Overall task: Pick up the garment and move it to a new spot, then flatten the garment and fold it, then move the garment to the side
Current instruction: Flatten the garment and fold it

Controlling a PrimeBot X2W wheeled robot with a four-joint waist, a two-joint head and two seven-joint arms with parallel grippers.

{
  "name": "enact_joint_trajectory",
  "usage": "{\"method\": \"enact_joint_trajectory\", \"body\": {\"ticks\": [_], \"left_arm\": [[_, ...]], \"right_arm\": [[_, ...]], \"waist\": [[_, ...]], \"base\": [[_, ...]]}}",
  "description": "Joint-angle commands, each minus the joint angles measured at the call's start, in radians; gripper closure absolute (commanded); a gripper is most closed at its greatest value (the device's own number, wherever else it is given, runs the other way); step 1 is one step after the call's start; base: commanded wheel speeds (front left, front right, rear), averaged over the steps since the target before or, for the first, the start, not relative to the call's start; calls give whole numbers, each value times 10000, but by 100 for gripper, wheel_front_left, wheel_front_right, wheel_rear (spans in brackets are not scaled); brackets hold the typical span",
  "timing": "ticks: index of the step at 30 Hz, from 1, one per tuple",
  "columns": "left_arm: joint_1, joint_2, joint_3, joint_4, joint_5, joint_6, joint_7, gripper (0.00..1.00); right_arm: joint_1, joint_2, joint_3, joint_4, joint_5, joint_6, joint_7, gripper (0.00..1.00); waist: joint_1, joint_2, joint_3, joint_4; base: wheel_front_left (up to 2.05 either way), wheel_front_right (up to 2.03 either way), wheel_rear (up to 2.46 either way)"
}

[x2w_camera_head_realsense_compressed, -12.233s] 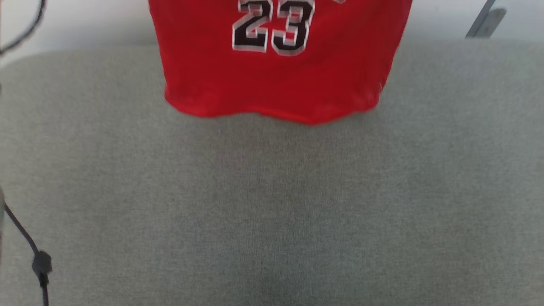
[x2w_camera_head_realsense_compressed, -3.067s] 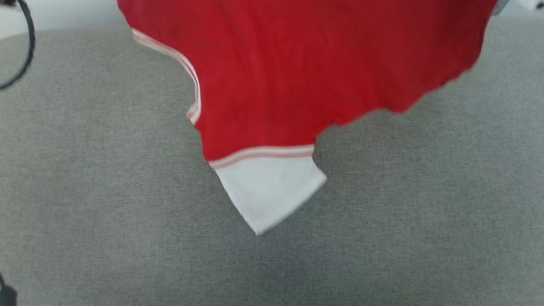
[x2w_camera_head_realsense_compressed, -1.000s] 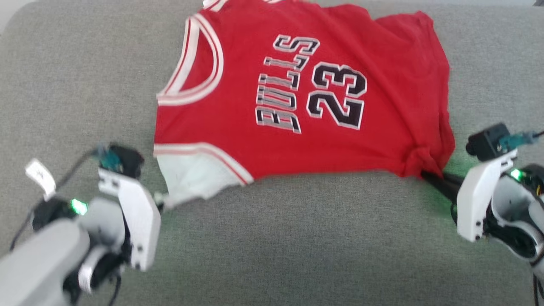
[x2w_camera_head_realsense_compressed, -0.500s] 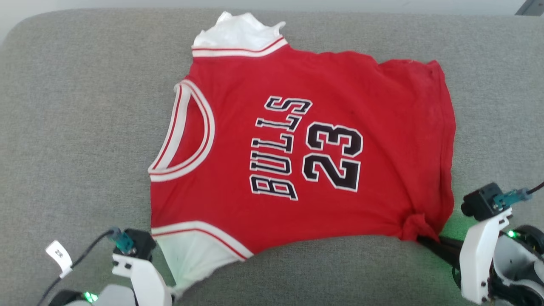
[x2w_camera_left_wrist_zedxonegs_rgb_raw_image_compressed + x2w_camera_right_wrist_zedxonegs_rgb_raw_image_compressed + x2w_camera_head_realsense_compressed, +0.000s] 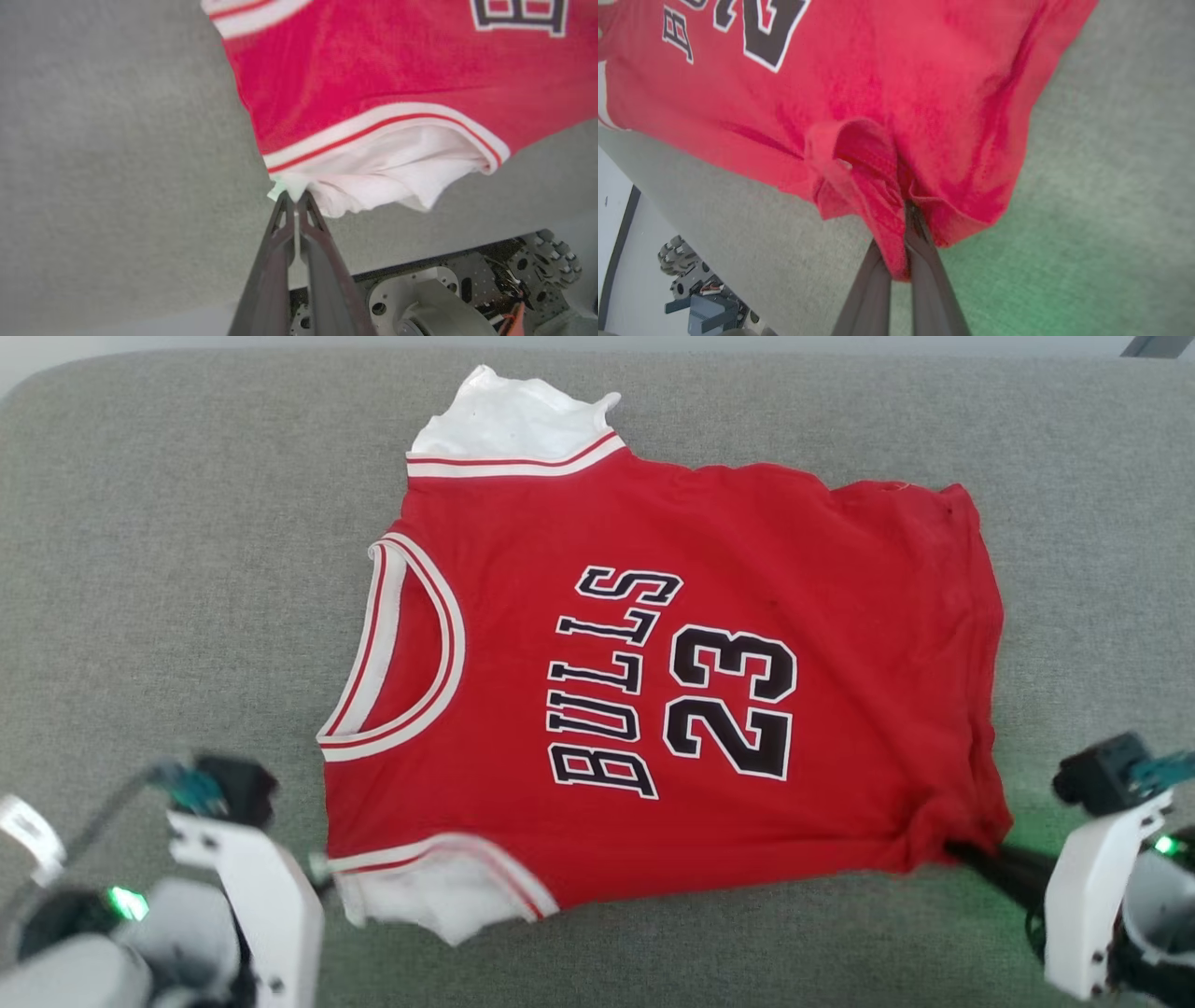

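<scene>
Red Bulls 23 jersey T-shirt (image 5: 653,691) lies front-up on the grey upholstered pad (image 5: 168,569), spread between the two pincers, with the neckline toward the left pincer and the hem toward the right one. Left pincer (image 5: 294,198): fingers pressed together on the very edge of the near white sleeve (image 5: 397,172), which bunches in soft folds just ahead of the tips. Right pincer (image 5: 908,219): clamped on the near hem corner (image 5: 859,177), with red fabric gathered in a thick pleat around and over its fingers. Judged step: flattening, with the body mostly smooth and the corners not. To do it well, draw the two pincers gently apart along the near edge, keeping low to the pad, so the slack at each grip runs out without lifting the chest panel. The fabric is thin, so pull slowly. Open the right pincer only once its pleat lies down, then back straight out so the fingers do not drag the hem. The far sleeve (image 5: 509,420), well beyond the left pincer, is crumpled and needs its own pass.
</scene>
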Motion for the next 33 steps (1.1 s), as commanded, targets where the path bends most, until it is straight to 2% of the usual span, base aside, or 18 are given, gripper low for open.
{"method": "enact_joint_trajectory", "body": {"ticks": [1, 4, 9, 15, 20, 25, 26, 30, 31, 32, 33], "left_arm": [[-404, 169, 231, -140, 235, -1, -92, 100], [-1188, 433, 602, -276, 589, -218, -144, 100], [-2657, 235, 880, 271, 1174, -1004, -69, 100], [-4431, -871, 767, 2176, 1667, -2274, -120, 100], [-5423, -1965, 441, 4344, 1725, -3237, -56, 100], [-5972, -2990, 66, 6383, 1571, -3992, 96, 100], [-5972, -2990, 66, 6383, 1571, -3992, 96, 100], [-6219, -3595, -102, 7819, 1363, -4392, 281, 100], [-6247, -3717, -126, 8134, 1288, -4465, 365, 100], [-6287, -3800, -177, 8410, 1315, -4528, 434, 98], [-6320, -3840, -210, 8638, 1327, -4583, 478, 84]], "right_arm": [[-187, 97, -292, -92, -177, -55, 23, 100], [-461, 346, -828, -319, -400, -54, 172, 100], [-1240, 832, -1538, -432, -1080, -54, 460, 100], [-2560, 1461, -1683, 124, -1824, -52, 688, 100], [-3643, 2024, -1244, 1085, -2238, -38, 633, 100], [-4434, 2352, -678, 2064, -2455, -32, 483, 100], [-4434, 2352, -678, 2064, -2455, -32, 483, 100], [-4816, 2517, -266, 2754, -2484, -32, 305, 100], [-4885, 2532, -174, 2869, -2490, -34, 261, 97], [-4951, 2547, -100, 2989, -2490, -34, 207, 89], [-5006, 2538, -62, 3074, -2501, -34, 141, 67]], "waist": [[0, -1, 19, 10], [0, -1, 95, -4], [0, -1, 360, -58], [0, -1, 775, -122], [0, -1, 1120, -224], [0, -1, 1378, -299], [0, -1, 1378, -299], [0, -1, 1465, -357], [0, -1, 1472, -375], [0, -1, 1474, -392], [0, -1, 1470, -407]], "base": [[0, 0, 0], [0, 0, 0], [0, 0, 0], [0, 0, 0], [0, 0, 0], [0, 0, 0], [0, 0, 0], [0, 0, 0], [0, 0, 0], [0, 0, 0], [0, 0, 0]]}}
